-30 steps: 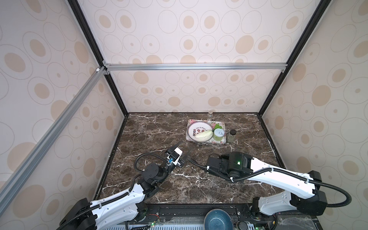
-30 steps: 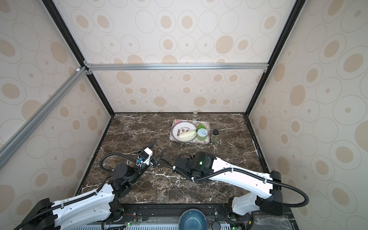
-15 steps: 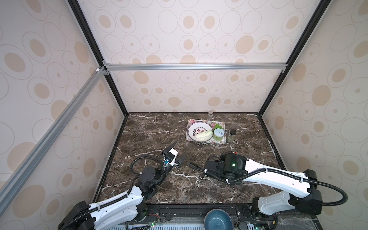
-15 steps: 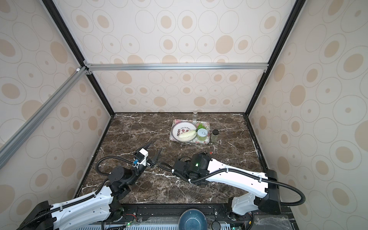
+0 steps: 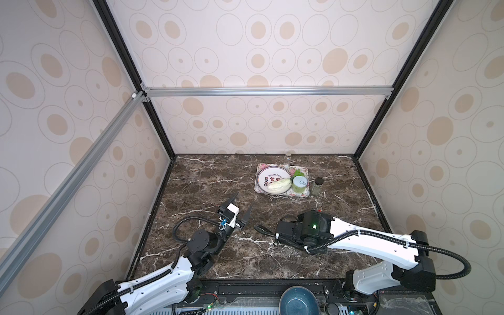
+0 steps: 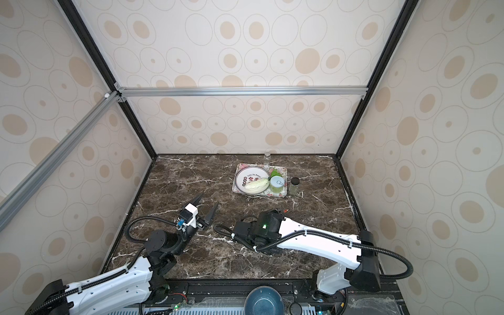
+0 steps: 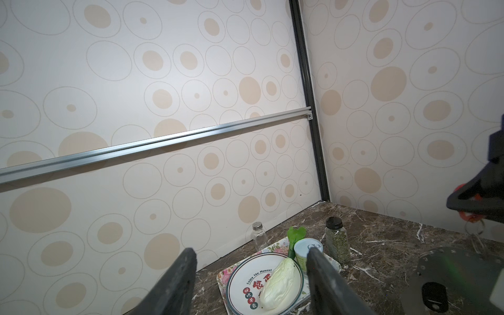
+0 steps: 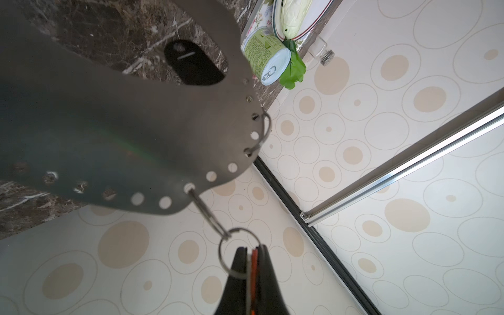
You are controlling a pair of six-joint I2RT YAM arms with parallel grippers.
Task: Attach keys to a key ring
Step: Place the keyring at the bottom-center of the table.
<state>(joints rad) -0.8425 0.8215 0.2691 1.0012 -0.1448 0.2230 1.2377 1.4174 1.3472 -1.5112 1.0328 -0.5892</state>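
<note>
In the right wrist view my right gripper (image 8: 252,249) is shut on the red tag (image 8: 254,261) of the keys. The tag's thin wire ring (image 8: 236,253) links through a rim hole of the grey crescent key ring (image 8: 122,131). The black fob (image 8: 191,64) shows through the plate's oval opening. The left wrist view has the same right gripper (image 7: 463,201) at its edge, with the key ring (image 7: 458,270) and fob (image 7: 433,296) below it. My left gripper (image 5: 240,208) stands open and empty to the left, apart from them. In both top views the right arm hides the key ring.
A floral tray (image 5: 282,194) at the back holds a plate (image 5: 266,177), a cabbage (image 5: 278,186) and a green can (image 5: 299,184). A spice jar (image 5: 317,186) stands beside it, a glass shaker (image 5: 287,155) by the back wall. A blue bowl (image 5: 298,301) sits at the front edge.
The left gripper's jaws have spread wider and it has drawn slightly left, away from the right arm. The right arm has shifted a little left and nearer, still shut on the tag.
</note>
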